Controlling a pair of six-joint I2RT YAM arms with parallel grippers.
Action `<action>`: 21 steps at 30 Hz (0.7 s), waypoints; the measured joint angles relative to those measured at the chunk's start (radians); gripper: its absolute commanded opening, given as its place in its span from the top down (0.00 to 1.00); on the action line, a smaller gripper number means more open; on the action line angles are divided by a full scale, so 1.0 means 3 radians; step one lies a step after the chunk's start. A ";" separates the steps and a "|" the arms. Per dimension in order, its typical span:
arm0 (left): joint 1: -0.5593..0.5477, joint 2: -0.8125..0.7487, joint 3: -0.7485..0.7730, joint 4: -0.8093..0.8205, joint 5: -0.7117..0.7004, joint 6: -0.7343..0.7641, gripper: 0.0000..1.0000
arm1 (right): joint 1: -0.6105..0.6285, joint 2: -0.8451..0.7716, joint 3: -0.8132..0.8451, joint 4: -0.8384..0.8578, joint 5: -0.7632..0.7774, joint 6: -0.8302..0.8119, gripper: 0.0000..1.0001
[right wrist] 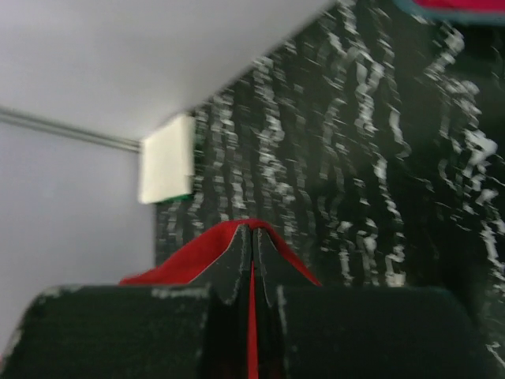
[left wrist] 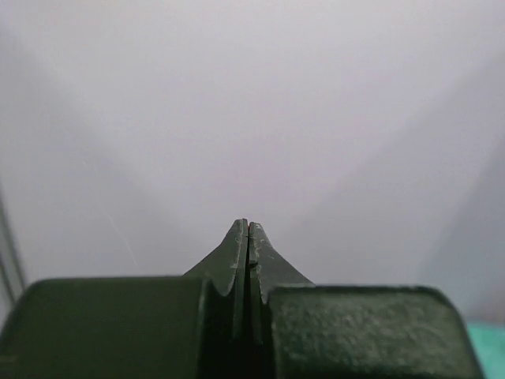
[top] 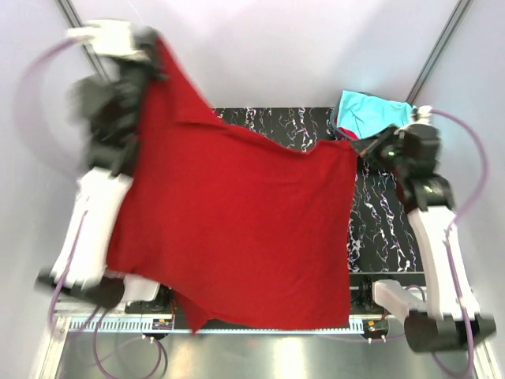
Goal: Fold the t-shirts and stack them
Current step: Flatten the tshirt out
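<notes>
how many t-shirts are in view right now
2 at least. A dark red cloth t-shirt hangs spread between both arms, and a turquoise t-shirt lies at the mat's far right. More may be hidden beneath.

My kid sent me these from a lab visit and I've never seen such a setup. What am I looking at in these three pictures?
It is a robot with two arms bolted at the near edge of a table. The large picture looks down from a fixed camera above and behind them. The other two come from small cameras on each wrist, looking along that arm's own two fingers.

The arms hold a dark red t-shirt spread in the air between them. The left hand is raised high at one corner; the right hand pinches the other, and its wrist picture shows red cloth between closed fingers. The left wrist picture shows closed fingers but no cloth.

Below lies a black marbled mat, with a turquoise shirt at its far right corner.
</notes>
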 measured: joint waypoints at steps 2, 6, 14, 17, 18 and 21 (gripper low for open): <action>0.0017 0.0393 -0.0323 0.0092 0.0034 -0.0001 1.00 | 0.0000 0.0242 -0.0399 0.0242 0.0109 -0.0043 1.00; 0.0094 0.1424 -0.0890 0.0128 0.0142 -0.0076 1.00 | -0.0001 0.0698 -0.0823 0.0618 0.0365 -0.0202 1.00; 0.0230 0.2716 -0.0682 0.0036 0.0336 -0.0384 1.00 | -0.0140 0.1614 -0.0872 0.1302 0.0743 -0.0472 1.00; 0.0248 0.2898 -0.0322 0.0107 0.0389 -0.0516 1.00 | -0.0214 0.1854 -0.0804 0.1358 0.0785 -0.0496 1.00; 0.0252 0.2925 -0.0226 0.0130 0.0406 -0.0556 1.00 | -0.0226 0.1895 -0.0779 0.1362 0.0797 -0.0504 1.00; 0.0257 0.2964 0.0025 0.0177 0.0469 -0.0685 1.00 | -0.0240 0.2014 -0.0600 0.1312 0.0814 -0.0543 1.00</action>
